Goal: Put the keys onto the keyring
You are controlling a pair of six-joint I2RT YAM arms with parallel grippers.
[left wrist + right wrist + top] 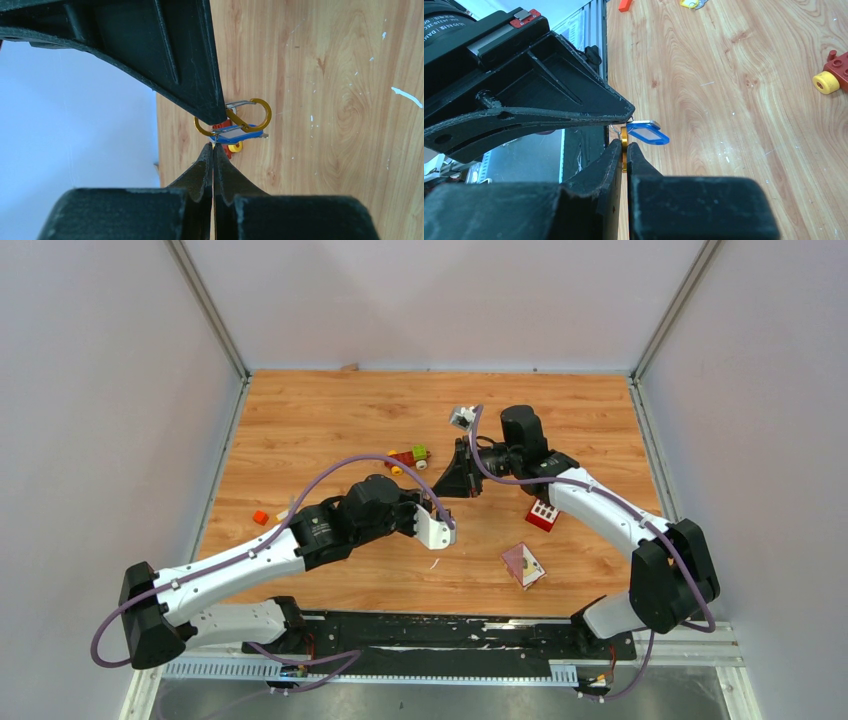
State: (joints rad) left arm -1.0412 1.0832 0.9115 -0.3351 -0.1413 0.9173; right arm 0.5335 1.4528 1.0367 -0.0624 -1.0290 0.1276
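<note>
The keyring (pixel 234 118) is held up over the surface (pixel 340 100), with the blue key (pixel 647 134) against it; your right jaws are clamped on its gold edge, I think to steady it; your left jaws are pressed tip to tip beside the key, and what they hold is unclear; the lettering on the left arm is cut off.

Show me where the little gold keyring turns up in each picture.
Top view: too small to make out; it is hidden where the left claw and right claw meet.
Left wrist view: the gold keyring sits at centre, just above the left claw's tips.
Right wrist view: seen edge-on at centre, pinched between the right claw's tips.
Shared landmark: the blue key, right beside it in both wrist views.
</note>
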